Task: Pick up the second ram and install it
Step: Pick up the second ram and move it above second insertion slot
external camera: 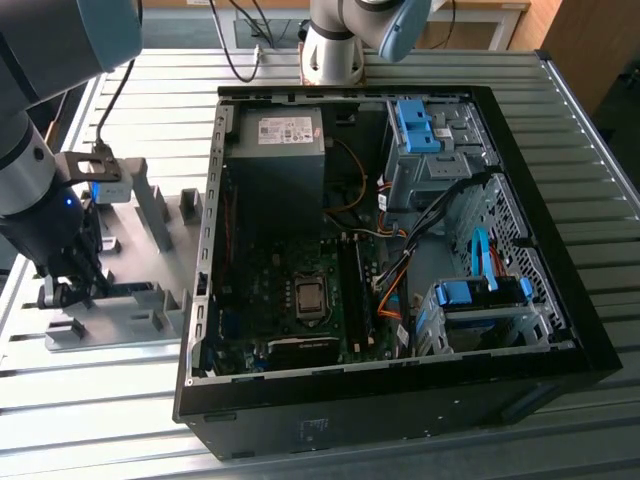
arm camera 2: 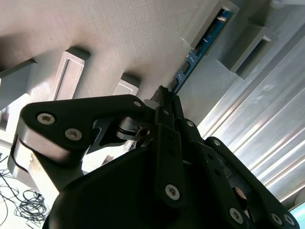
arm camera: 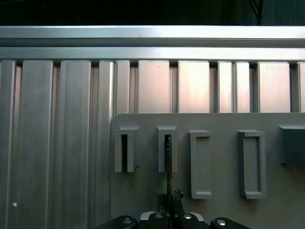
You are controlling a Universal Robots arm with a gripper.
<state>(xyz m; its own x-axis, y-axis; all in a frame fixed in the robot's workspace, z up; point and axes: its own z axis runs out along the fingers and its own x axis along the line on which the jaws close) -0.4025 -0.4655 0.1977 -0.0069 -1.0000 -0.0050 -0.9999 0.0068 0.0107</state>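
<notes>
Pick-up in hand: the fingers [arm camera 2: 163,95] look clamped on the second ram [arm camera 2: 190,59], which stands on edge in a slot of the grey holder [external camera: 140,265] at the exterior view's left, right beside the computer case [external camera: 300,425]. Freeing it calls for a straight, untilted pull.

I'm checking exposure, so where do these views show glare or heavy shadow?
Exterior view: computer case interior sits dark against the bright table. First wrist view: table slats glare pale pink. Second wrist view: the gripper looks dark against the pale holder plate.
</notes>
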